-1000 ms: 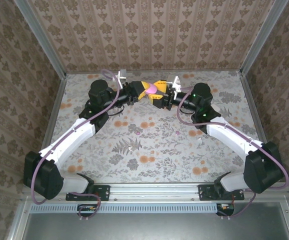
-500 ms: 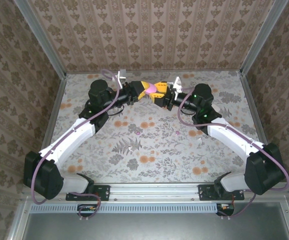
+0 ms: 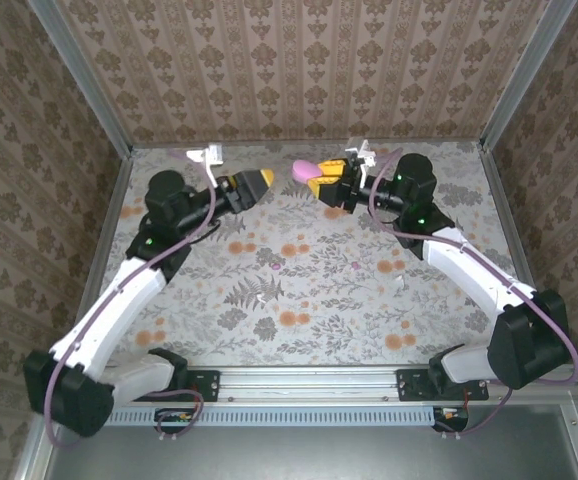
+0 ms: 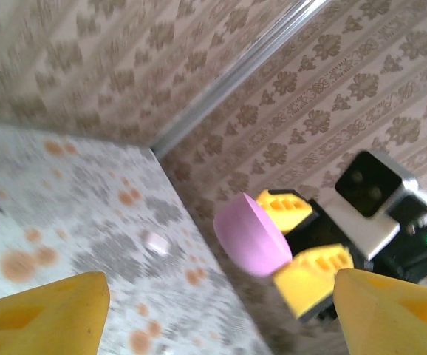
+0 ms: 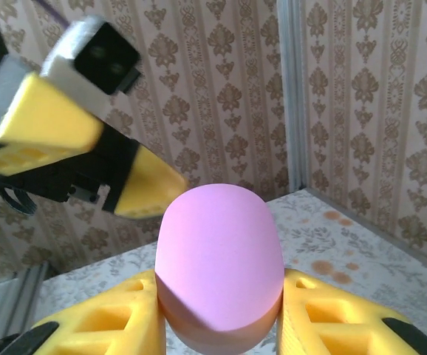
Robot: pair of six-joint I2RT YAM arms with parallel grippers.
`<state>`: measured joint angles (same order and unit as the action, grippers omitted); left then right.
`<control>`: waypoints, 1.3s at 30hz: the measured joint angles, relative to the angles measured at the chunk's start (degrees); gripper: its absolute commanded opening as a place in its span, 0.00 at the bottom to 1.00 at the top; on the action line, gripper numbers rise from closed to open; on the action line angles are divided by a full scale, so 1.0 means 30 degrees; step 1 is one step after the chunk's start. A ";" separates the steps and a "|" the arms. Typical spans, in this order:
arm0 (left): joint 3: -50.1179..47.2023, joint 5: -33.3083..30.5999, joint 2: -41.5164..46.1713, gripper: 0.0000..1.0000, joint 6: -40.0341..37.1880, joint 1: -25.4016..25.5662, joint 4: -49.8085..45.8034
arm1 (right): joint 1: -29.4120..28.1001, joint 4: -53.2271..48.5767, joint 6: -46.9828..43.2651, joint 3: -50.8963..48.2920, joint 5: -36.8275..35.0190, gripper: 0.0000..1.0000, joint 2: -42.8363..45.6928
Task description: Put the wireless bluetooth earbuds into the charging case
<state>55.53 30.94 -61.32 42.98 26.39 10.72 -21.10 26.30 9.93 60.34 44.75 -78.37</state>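
My right gripper (image 3: 319, 178) is shut on the pink oval charging case (image 3: 306, 168), held in the air over the far middle of the table. In the right wrist view the closed case (image 5: 219, 251) sits squeezed between the yellow fingers (image 5: 117, 318). My left gripper (image 3: 256, 181) hangs open to the left of the case, apart from it, with nothing between its fingers. From the left wrist the case (image 4: 252, 235) shows ahead, well beyond my open left gripper (image 4: 213, 318). Two tiny magenta earbuds lie on the floral tabletop.
The floral table (image 3: 299, 300) is walled by patterned panels on three sides. A white speck (image 3: 401, 284) lies right of the earbuds. A small pale blurred bit (image 4: 156, 242) rests on the table in the left wrist view.
The left gripper has pulled away to the left from the case, where both grippers met before. The right gripper keeps the case and has stayed about where it was.
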 measured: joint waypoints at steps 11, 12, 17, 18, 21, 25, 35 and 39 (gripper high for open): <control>-0.2630 0.6018 -0.0335 0.73 -1.0273 -0.0823 0.1778 | 0.0036 -0.1800 0.1246 0.1872 0.4524 0.37 -0.0138; -0.2630 0.6411 -0.0452 0.74 -1.0440 -0.0794 0.1989 | 0.0036 -0.1894 0.1224 0.1894 0.4699 0.37 -0.0146; -0.2601 0.7825 -0.0605 0.75 -1.0987 -0.0423 0.3177 | -0.0058 -0.2739 0.0539 0.2025 0.5625 0.37 -0.0284; -0.2521 0.8094 -0.0736 0.75 -1.0987 -0.0372 0.3359 | -0.0102 -0.2856 0.0350 0.2120 0.5734 0.36 -0.0437; -0.2193 0.8502 -0.1355 0.74 -1.0979 -0.0291 0.3876 | -0.0189 -0.3140 -0.0036 0.2178 0.5916 0.36 -0.0933; -0.1960 0.8714 -0.1996 0.70 -1.0856 -0.0044 0.4255 | -0.0299 -0.3570 -0.0459 0.2193 0.5982 0.38 -0.1297; -0.1872 0.8976 -0.2812 0.61 -0.9449 0.0357 0.5901 | -0.0452 -0.3628 -0.1275 0.2193 0.6397 0.37 -0.1297; -0.1872 0.8983 -0.2820 0.55 -0.9005 0.0357 0.6477 | -0.0488 -0.3621 -0.1486 0.2193 0.6572 0.37 -0.1297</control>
<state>49.91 57.89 -69.78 15.97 27.46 30.15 -22.57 15.44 5.48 66.92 64.47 -82.26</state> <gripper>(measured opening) 0.577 0.373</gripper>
